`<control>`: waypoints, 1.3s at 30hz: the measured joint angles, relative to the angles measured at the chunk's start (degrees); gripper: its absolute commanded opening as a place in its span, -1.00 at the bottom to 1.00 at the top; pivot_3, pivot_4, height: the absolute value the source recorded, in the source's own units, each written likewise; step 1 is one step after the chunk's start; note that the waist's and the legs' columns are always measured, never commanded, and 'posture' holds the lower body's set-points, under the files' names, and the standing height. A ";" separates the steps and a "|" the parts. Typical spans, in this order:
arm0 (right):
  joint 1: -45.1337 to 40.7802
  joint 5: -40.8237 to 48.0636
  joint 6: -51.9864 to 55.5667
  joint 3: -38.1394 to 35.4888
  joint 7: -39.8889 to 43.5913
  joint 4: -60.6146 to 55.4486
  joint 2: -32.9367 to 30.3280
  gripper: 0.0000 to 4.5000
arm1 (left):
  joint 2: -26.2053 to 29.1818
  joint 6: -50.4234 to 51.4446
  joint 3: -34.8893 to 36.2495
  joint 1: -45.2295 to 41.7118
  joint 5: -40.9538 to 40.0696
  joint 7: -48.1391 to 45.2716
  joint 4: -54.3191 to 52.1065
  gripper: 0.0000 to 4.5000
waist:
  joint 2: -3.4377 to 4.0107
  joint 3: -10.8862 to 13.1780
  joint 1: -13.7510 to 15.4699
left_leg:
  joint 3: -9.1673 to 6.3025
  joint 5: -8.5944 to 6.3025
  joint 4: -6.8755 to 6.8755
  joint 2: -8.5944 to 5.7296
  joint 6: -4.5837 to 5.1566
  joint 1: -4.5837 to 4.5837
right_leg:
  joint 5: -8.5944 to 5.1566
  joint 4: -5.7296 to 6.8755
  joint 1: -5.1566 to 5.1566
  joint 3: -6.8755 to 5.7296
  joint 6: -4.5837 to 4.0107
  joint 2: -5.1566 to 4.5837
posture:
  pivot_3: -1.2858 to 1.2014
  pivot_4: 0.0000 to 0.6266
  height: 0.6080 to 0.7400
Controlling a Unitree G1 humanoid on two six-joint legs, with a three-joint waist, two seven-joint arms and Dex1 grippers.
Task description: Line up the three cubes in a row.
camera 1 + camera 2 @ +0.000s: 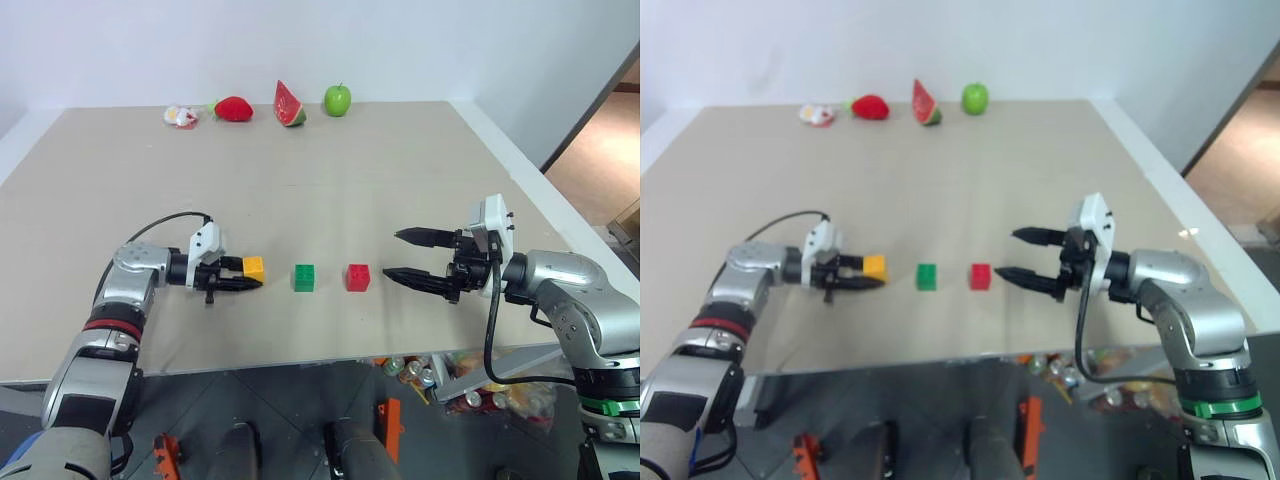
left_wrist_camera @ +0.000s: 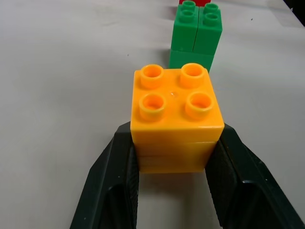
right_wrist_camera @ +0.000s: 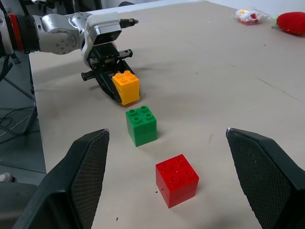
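Observation:
The three cubes stand in a line near the table's front edge. The yellow-orange cube (image 1: 253,268) is at the left, held at table level with my left gripper (image 1: 249,279) shut on its sides. In the left wrist view the black fingers (image 2: 114,181) clamp this cube (image 2: 176,114), with the green one (image 2: 195,36) just beyond it. The green cube (image 1: 304,277) is in the middle and the red cube (image 1: 358,277) at the right, both free. My right gripper (image 1: 392,254) hovers open just right of the red cube, touching nothing.
At the table's far edge lie a toy strawberry (image 1: 233,108), a watermelon slice (image 1: 289,105), a green apple (image 1: 337,99) and a small red-white item (image 1: 181,117). The table's right edge (image 1: 560,200) runs close behind my right arm. Cans and packets lie on the floor below the front edge.

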 measured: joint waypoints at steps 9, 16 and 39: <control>-0.02 0.01 0.21 0.00 -0.15 0.00 0.00 0.81 | -0.08 1.09 0.03 0.45 -0.20 -1.67 -0.34 -0.41 | 0.00 0.00 -0.01 | 0.00 0.00 0.01 0.00 0.00 0.01 | 0.00 0.00 0.01 0.01 0.00 0.00 | 0.03 -0.52 1.00; -0.03 0.04 0.48 0.00 -0.55 -0.01 0.00 0.81 | 0.06 1.07 0.46 0.82 -0.17 -1.38 -0.32 -0.41 | 0.00 0.00 0.00 | 0.00 0.00 0.01 0.00 0.00 0.01 | 0.00 0.00 0.00 0.01 0.00 0.00 | 0.03 -0.52 1.00; -0.72 0.21 0.51 -0.01 -0.94 -0.12 -0.18 0.81 | 3.69 -3.60 1.62 3.60 -0.09 -2.04 0.70 0.93 | 0.00 0.00 -0.28 | 0.01 0.00 0.00 0.02 0.00 0.08 | 0.10 0.00 -0.02 0.07 -0.04 0.04 | 0.03 -0.52 1.00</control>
